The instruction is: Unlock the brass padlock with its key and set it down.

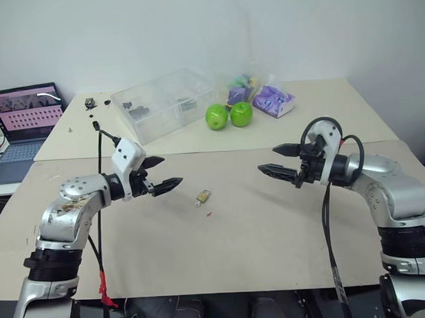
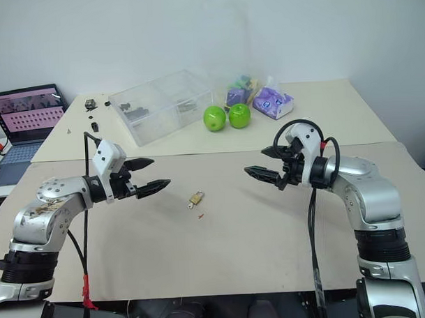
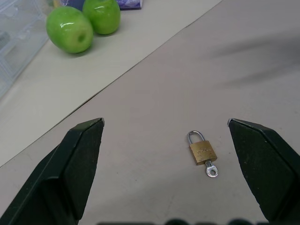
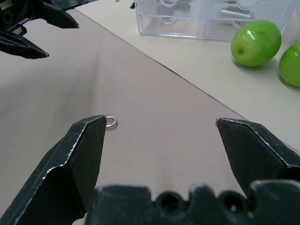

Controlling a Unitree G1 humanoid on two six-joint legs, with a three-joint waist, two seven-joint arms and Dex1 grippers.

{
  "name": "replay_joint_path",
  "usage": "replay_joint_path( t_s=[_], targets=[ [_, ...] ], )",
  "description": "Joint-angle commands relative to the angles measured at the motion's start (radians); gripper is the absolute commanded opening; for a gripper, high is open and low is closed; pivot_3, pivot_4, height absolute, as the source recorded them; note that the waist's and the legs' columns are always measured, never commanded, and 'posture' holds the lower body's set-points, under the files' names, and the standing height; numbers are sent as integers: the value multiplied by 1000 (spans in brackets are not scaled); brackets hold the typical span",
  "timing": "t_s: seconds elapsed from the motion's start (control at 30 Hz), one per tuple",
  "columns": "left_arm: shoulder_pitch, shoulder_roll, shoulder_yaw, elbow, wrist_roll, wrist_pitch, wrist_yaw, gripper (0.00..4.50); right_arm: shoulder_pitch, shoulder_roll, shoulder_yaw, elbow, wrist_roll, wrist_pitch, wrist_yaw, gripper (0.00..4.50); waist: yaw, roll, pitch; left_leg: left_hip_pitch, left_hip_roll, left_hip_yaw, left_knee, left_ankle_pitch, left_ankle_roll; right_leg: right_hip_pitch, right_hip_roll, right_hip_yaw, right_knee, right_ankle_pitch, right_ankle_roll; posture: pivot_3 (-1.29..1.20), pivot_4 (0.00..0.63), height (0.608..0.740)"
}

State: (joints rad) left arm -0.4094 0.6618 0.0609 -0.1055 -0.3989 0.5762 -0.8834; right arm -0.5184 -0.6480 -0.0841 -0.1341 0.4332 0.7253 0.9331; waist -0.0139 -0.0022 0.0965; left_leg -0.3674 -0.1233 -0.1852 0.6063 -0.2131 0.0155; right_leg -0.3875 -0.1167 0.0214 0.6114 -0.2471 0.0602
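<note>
I hold both grippers wide open and empty, left [image 1: 164, 173] at nine o'clock and right [image 1: 275, 160] at three o'clock of the padlock [image 1: 203, 196], ready to close in. It lies flat on the table [image 1: 271, 241], key [image 3: 211, 169] in, shackle seemingly shut.

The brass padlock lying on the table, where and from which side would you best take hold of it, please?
Probably grip the brass padlock across its flat body's two narrow side edges, coming down from above. It lies flat, so its faces are unreachable, and the key and shackle ends stay clear.
</note>
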Motion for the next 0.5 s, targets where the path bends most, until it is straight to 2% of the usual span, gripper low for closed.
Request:
replay_joint_path(
  t_s=[0.03,0.17,0.27,0.4,0.5],
  targets=[
    [31,21,43,-48,2,-19,23,4500,-48,-25,36,10,-2,-32,42,4437,-1,0,0,0,0,0,0,0,0,0,0,0,0,0,0,0,150,740],
    [98,50,97,-86,-6,-13,41,4500,-135,-35,130,99,-37,-85,137,4437,-19,0,0,1,1,4,0,-1,0,-1,2,6,0,0,0,0,150,740],
    [155,89,117,-123,-23,18,26,4500,-199,-27,224,192,-122,-193,186,4437,-22,0,0,2,2,4,0,-1,0,-1,3,6,0,0,0,0,150,740],
    [248,157,122,-135,65,-5,66,4500,-290,50,297,291,-144,-272,258,4437,-27,0,0,4,2,7,-2,-2,0,-1,3,9,0,0,0,0,150,740],
    [305,171,161,-143,94,-18,106,4500,-352,118,357,405,-192,-363,309,4437,-31,0,0,6,4,9,-3,-3,0,-1,4,12,1,0,0,0,150,740]
  ],
)
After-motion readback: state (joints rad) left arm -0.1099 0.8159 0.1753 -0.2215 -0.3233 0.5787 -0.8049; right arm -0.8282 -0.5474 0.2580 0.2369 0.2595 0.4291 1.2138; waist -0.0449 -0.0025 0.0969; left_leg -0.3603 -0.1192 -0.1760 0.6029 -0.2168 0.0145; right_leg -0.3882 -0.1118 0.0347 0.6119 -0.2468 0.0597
